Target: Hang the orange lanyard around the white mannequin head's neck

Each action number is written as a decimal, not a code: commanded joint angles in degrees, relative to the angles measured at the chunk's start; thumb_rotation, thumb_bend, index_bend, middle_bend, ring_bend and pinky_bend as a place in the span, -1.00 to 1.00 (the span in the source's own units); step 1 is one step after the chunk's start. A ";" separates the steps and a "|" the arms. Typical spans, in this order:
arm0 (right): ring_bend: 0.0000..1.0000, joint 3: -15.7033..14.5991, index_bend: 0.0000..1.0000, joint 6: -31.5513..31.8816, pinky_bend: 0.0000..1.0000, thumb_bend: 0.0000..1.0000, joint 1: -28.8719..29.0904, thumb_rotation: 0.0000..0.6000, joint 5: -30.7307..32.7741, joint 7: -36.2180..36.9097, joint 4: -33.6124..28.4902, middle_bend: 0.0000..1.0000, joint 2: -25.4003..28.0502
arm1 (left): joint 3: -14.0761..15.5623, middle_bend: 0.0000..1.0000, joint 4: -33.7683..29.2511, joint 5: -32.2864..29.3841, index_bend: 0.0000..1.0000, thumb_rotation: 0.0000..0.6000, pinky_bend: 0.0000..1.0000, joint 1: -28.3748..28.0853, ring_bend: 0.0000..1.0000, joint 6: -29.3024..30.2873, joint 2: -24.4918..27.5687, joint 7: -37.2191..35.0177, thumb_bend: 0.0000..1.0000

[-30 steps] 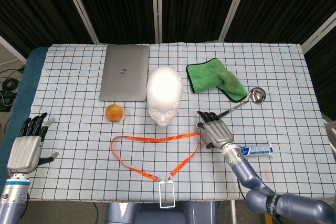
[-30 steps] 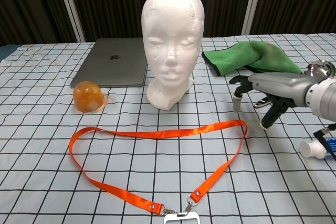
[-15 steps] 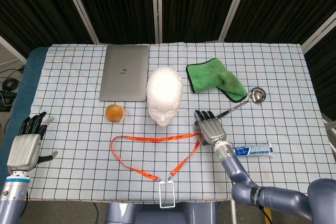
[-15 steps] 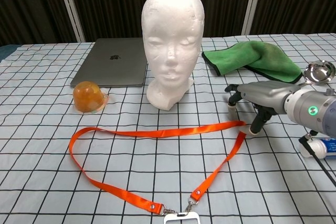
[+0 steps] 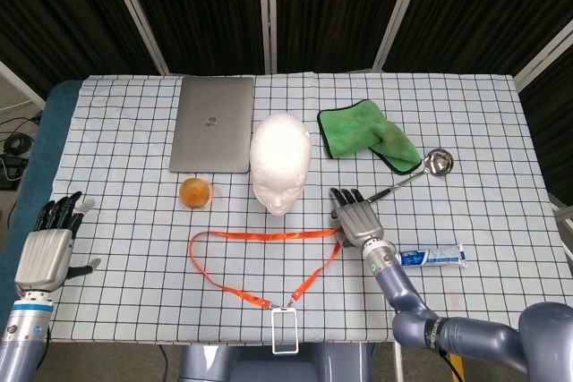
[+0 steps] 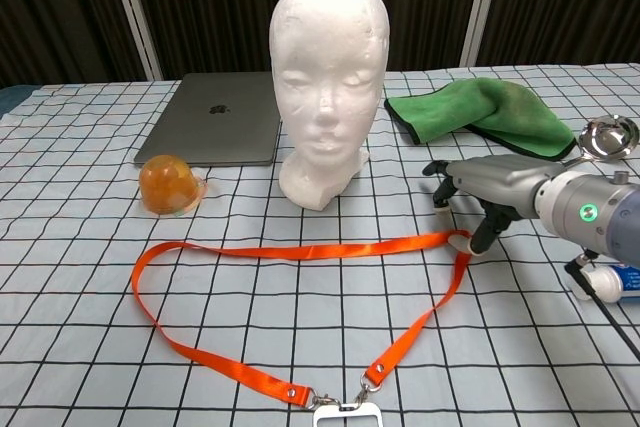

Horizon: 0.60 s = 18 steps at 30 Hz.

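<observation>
A: Dark curtain panels behind, checked cloth (image 5: 125, 212) on the table. Where's the lanyard?

B: Lanyard (image 5: 269, 237) (image 6: 300, 252) lies flat in a loop on the cloth, just left of the right hand (image 5: 356, 219) (image 6: 480, 187). The loop's right corner sits at that hand's fingertips; badge holder (image 5: 285, 330) hangs at the near table edge.

A: Right hand holding it?

B: Cannot tell. Fingers point down, slightly curled, one tip touching or just over the strap's corner in the chest view. No clear pinch visible.

A: Head?

B: Head (image 5: 280, 161) (image 6: 328, 77) stands upright, up and left of the right hand, beyond the strap, nothing around its neck.

A: Left hand?

B: Left hand (image 5: 49, 243) hovers at the far left table edge, fingers apart, holding nothing, well apart from the lanyard.

A: Anything else near the right hand?

B: Tube (image 5: 431, 257) just to its right, ladle (image 5: 421, 170) and green cloth (image 5: 367, 134) beyond it. Laptop (image 5: 213, 123) and orange ball (image 5: 195, 192) sit far left of it.
</observation>
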 commanded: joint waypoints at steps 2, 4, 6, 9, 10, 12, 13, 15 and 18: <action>-1.00 -0.41 0.25 0.14 -1.00 -0.10 -0.12 1.00 -0.71 0.73 -0.04 -0.94 0.12 | 0.06 -1.00 0.17 -0.18 -1.00 1.00 -1.00 -0.12 -1.00 -0.11 -0.14 0.20 -1.00; -1.00 -0.58 0.28 0.09 -1.00 -0.08 -0.21 1.00 -0.90 1.02 -0.38 -0.92 0.43 | 0.06 -1.00 0.29 -0.28 -1.00 1.00 -1.00 -0.27 -1.00 -0.34 -0.26 0.16 -1.00; -1.00 -0.80 0.30 0.07 -1.00 -0.08 -0.32 1.00 -1.18 1.30 -1.11 -0.90 1.00 | -0.03 -1.00 0.45 -0.36 -1.00 1.00 -1.00 -0.77 -1.00 -1.02 -0.43 0.13 -1.00; -1.00 -1.18 0.32 0.41 -1.00 -0.08 -0.61 1.00 -1.84 1.54 -2.91 -0.88 2.14 | -0.64 -1.00 0.79 -0.36 -0.87 1.00 -1.00 -2.17 -1.00 -2.74 -1.04 -0.61 -1.00; -1.00 -1.36 0.33 0.61 -1.00 -0.07 -0.75 1.00 -2.12 1.56 -3.66 -0.87 2.64 | -0.94 -1.00 1.15 -0.43 -0.76 1.00 -1.00 -2.86 -1.00 -3.56 -1.42 -0.87 -1.00; -1.00 -1.66 0.34 1.03 -1.00 -0.07 -1.00 1.00 -2.76 1.66 -5.34 -0.86 3.76 | -1.60 -1.00 2.08 -0.45 -0.61 1.00 -1.00 -4.88 -1.00 -6.12 -2.51 -1.26 -0.99; -1.00 -1.75 0.35 1.17 -1.00 -0.07 -1.10 1.00 -3.02 1.76 -5.98 -0.86 4.20 | -1.90 -1.00 2.51 -0.56 -0.55 1.00 -1.00 -5.62 -1.00 -7.04 -3.00 -1.45 -0.97; -1.00 -2.01 0.35 1.46 -1.00 -0.07 -1.40 1.00 -4.02 2.21 -7.94 -0.85 5.59 | -2.84 -1.00 3.96 -1.12 -0.42 1.00 -1.00 -7.94 -1.00 -9.80 -4.74 -1.78 -0.85; -1.00 -2.74 0.37 2.02 -1.00 -0.07 -1.79 1.00 -5.96 2.43 -10.46 -0.85 7.55 | -3.85 -1.00 5.86 -1.95 -0.31 1.00 -1.00 -11.28 -1.00 -13.68 -7.41 -1.45 -0.65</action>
